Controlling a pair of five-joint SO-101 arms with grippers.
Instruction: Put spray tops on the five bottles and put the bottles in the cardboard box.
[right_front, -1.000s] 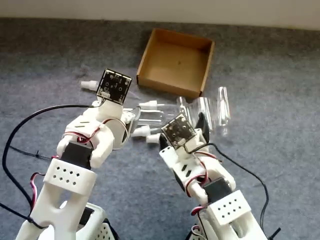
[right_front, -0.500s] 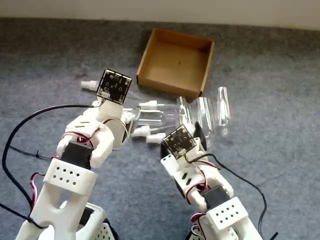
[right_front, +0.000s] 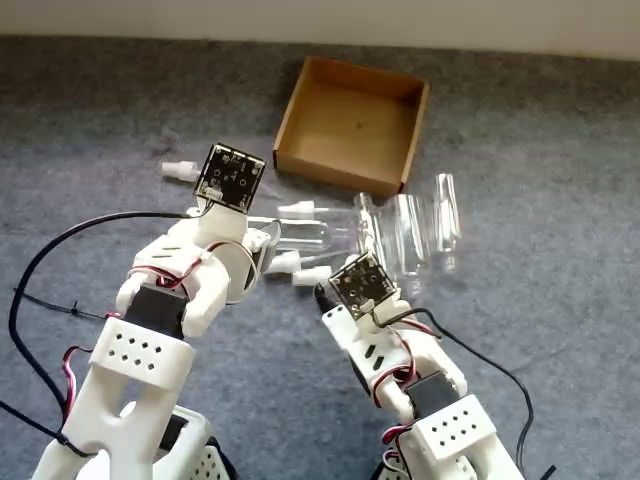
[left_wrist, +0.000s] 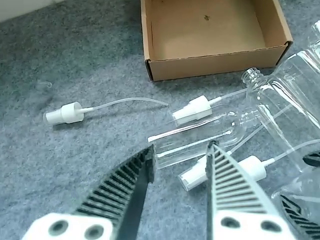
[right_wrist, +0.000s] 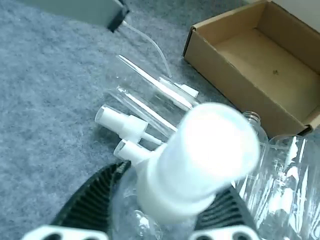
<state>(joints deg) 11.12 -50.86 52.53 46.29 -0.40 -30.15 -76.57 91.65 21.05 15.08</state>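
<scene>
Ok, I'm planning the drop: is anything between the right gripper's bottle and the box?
Yes, low down: lying bottles and loose spray tops sit between the capped bottle in the right gripper and the box. Above them nothing visible blocks the way, and the box is open-topped.

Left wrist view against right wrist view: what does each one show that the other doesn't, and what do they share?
Left wrist view: the left tool, open above a lying bottle, and the white head of a lone spray top apart from the pile.
Right wrist view: the white top of a capped bottle, seen close up, with the right tool gripping that bottle.
Both: the open cardboard box, an uncapped bottle by its wall, and loose spray tops on the grey carpet.
</scene>
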